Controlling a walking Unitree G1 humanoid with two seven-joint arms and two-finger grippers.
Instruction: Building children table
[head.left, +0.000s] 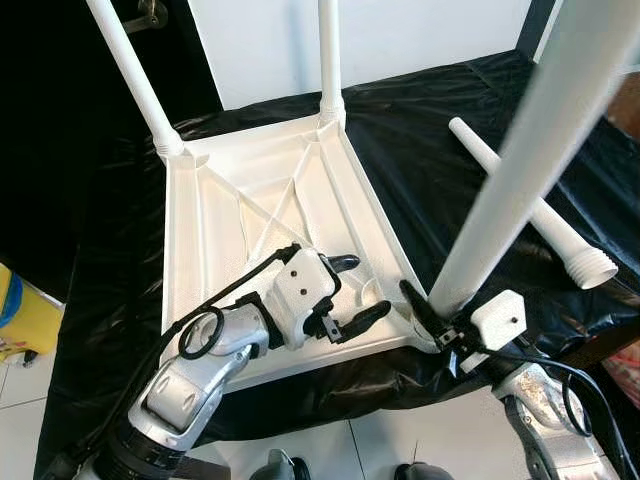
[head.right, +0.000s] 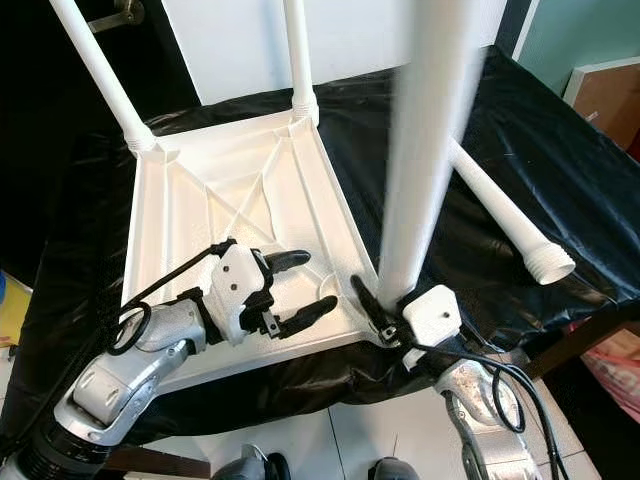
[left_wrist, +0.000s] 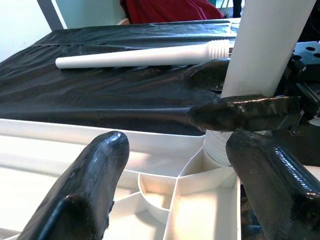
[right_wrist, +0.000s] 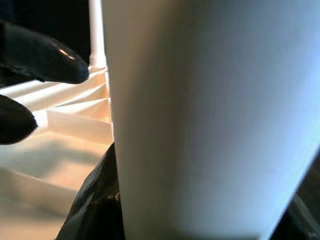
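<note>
A white plastic tabletop (head.left: 250, 200) lies upside down on a black sheet. Two white legs (head.left: 130, 70) (head.left: 330, 50) stand in its far corners. A third leg (head.left: 520, 170) stands upright at the near right corner socket, and my right gripper (head.left: 438, 315) is shut on its base. In the right wrist view this leg (right_wrist: 210, 120) is very close. My left gripper (head.left: 365, 287) hovers open over the ribbed underside just left of that corner, with nothing between its fingers (left_wrist: 85, 190). A fourth leg (head.left: 540, 215) lies loose on the sheet to the right.
The black sheet (head.left: 420, 150) covers the whole work surface and hangs over its near edge. A yellow object (head.left: 20, 320) sits on the tiled floor at left. A brown box (head.right: 600, 90) stands at far right. A white wall rises behind.
</note>
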